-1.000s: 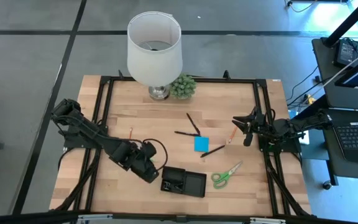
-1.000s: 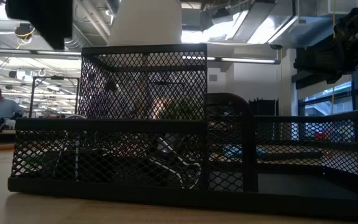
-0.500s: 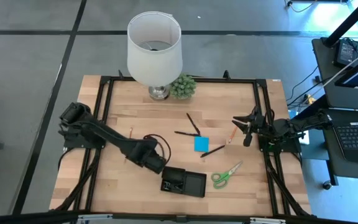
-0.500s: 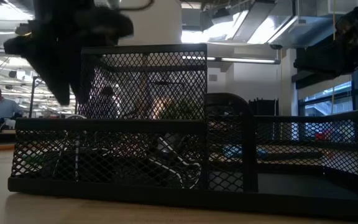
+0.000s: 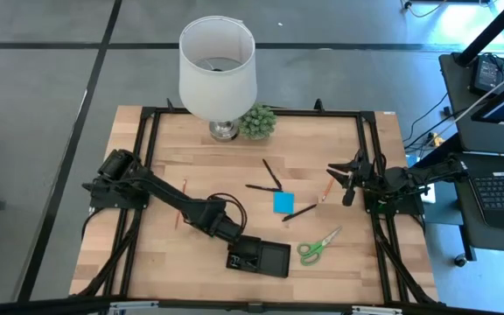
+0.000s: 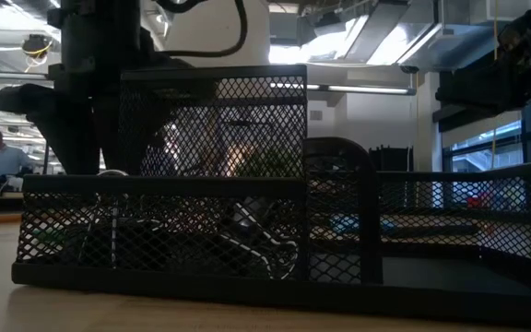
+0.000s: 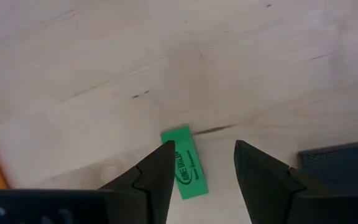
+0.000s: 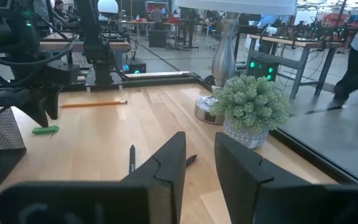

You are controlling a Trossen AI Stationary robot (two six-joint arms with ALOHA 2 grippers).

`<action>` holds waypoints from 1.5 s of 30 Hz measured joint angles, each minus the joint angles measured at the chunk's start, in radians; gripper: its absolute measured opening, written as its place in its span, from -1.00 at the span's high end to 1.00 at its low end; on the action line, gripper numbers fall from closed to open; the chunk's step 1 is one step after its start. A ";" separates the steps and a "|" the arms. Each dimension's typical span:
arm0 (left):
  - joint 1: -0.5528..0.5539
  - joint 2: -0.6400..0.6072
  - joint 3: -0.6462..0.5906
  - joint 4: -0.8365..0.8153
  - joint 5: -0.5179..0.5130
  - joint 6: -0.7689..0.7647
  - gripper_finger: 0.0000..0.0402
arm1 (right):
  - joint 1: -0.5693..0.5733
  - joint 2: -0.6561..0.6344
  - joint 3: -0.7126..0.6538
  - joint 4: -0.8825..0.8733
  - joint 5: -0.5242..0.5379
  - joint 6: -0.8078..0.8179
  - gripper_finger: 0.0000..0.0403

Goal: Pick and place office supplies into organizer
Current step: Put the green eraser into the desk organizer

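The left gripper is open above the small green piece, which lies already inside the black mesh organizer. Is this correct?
Not quite. The left gripper is open above the small green piece, but that piece lies on the bare wooden table, outside the black mesh organizer. The left wrist view shows it, and the right wrist view agrees.

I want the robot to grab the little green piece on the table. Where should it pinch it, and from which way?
Pinch the small green piece across its narrow width, at the middle of its long sides, coming straight down from above. It lies flat on the bare wood and is long and slim, so the short way fits between the fingers. The left hand already hangs open over it, beside the organizer.
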 joint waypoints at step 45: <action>-0.004 -0.007 -0.003 0.019 -0.057 -0.355 0.22 | 0.000 0.000 0.000 0.000 0.000 -0.022 0.56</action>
